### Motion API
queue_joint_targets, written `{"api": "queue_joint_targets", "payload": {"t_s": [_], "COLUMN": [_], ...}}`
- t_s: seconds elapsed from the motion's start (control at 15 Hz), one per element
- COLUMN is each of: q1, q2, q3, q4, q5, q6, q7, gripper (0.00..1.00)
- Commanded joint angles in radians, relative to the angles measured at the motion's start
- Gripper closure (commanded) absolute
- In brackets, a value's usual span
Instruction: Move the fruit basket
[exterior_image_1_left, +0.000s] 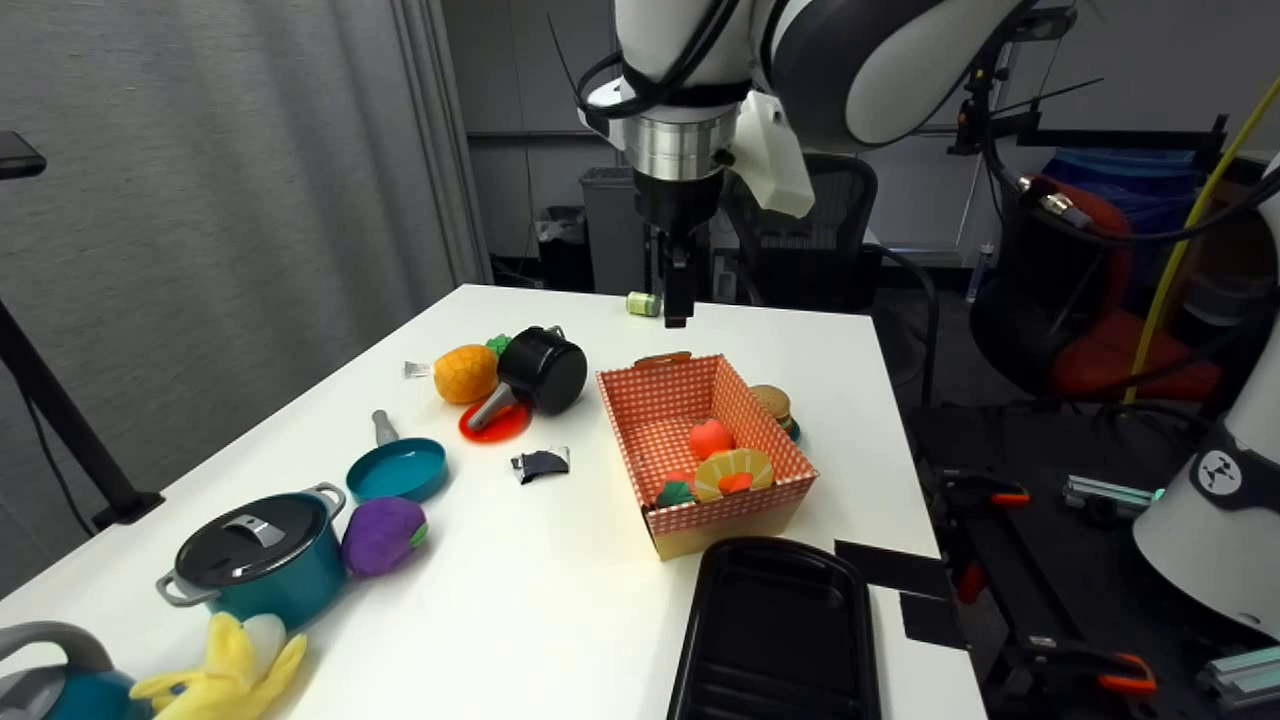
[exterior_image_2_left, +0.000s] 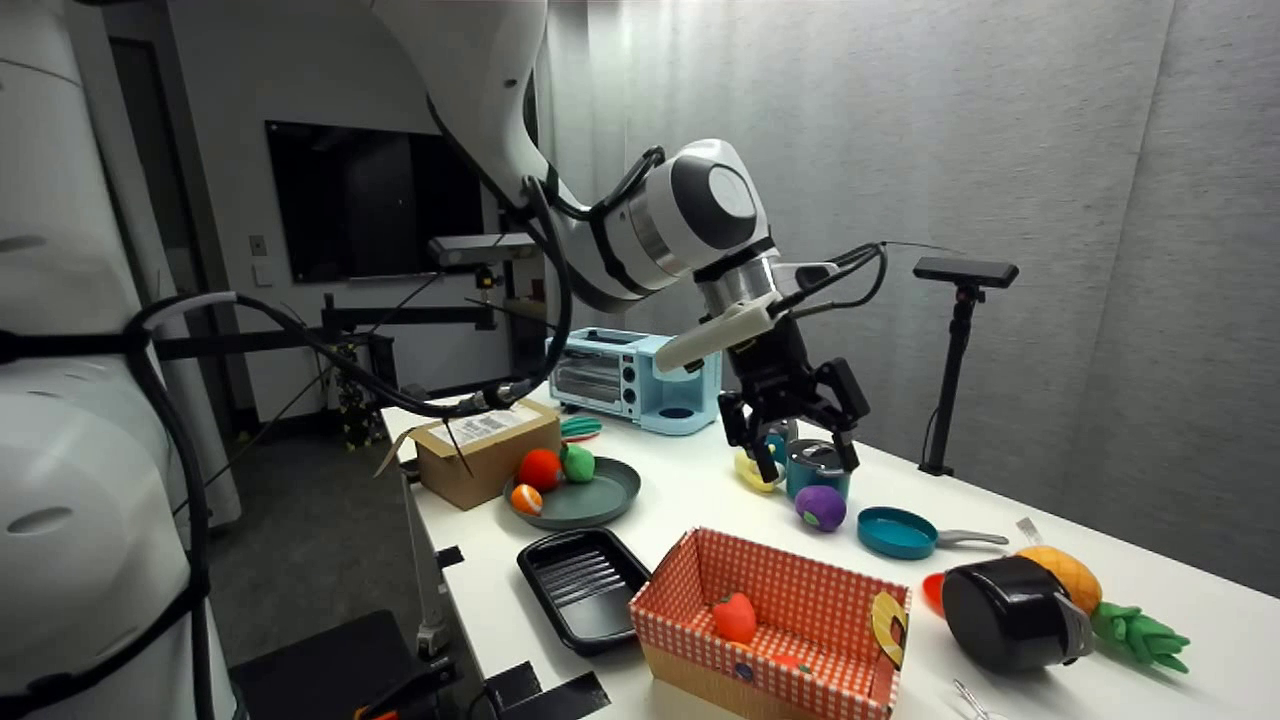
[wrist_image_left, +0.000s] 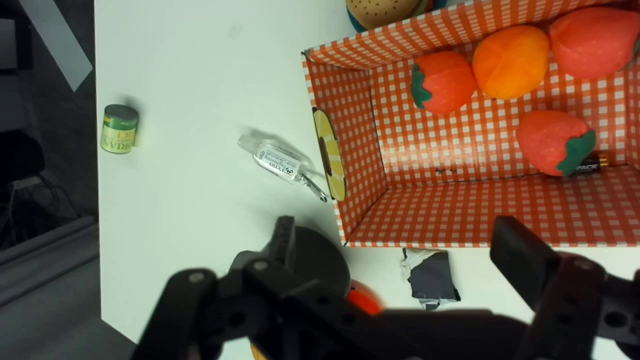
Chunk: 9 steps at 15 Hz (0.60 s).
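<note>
The fruit basket, an open box with red-and-white checked lining (exterior_image_1_left: 630, 425) (exterior_image_2_left: 790, 578), rests upright on the white table in both exterior views. In the wrist view its checked side wall (wrist_image_left: 430, 215) fills the upper right, and the far right end is cut off. Inside lie several soft fruits, among them a strawberry (wrist_image_left: 555, 142) and an orange fruit (wrist_image_left: 511, 62). A yellow slice-shaped piece (wrist_image_left: 330, 155) sits on one short wall. My gripper (exterior_image_1_left: 668, 298) (exterior_image_2_left: 808, 462) (wrist_image_left: 397, 235) hangs above the basket's long side, apart from it. Its fingers are wide apart, holding nothing.
Close to the basket are a black tray (exterior_image_1_left: 780, 630), a toy burger (exterior_image_1_left: 772, 402), a black pot (exterior_image_1_left: 548, 372) and a small clear bottle (wrist_image_left: 280, 160). A torn black patch (wrist_image_left: 432, 280) lies alongside. Farther off stand a teal pan (exterior_image_1_left: 398, 468) and a teal pot (exterior_image_1_left: 285, 580).
</note>
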Motion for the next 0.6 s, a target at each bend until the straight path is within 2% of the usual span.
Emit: {"api": "queue_joint_targets", "payload": {"t_s": [0.0,0.53], "q1": [-0.016,-0.026], "q2": [-0.121,-0.194], "q3": [0.032,0.085], "q4": [-0.127,-0.258], "q5": [-0.057,-0.077], "q6": [0.009,0.003], "q7": [0.088,0.173], "gripper": [0.00,0.00]}}
